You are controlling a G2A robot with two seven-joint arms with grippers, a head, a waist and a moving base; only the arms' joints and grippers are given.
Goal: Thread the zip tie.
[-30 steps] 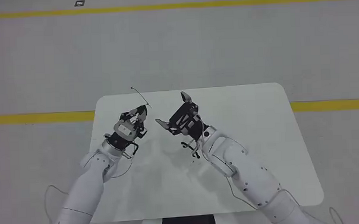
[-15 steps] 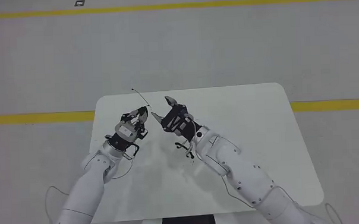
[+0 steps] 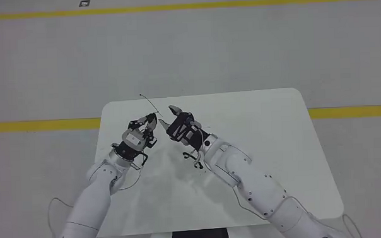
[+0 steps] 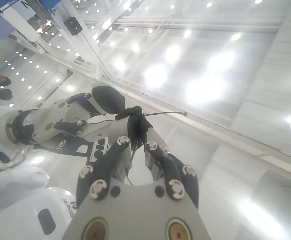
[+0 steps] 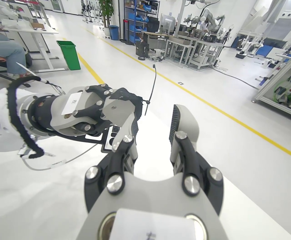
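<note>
Left gripper [image 3: 150, 119] is clamped on the zip tie [image 3: 148, 103], strap pointing off to eleven o'clock, and the right gripper [image 3: 168, 118], jaws apart, sits just beside at its three o'clock.

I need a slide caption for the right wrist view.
Open right gripper faces the left gripper, which is shut on a black zip tie.
</note>
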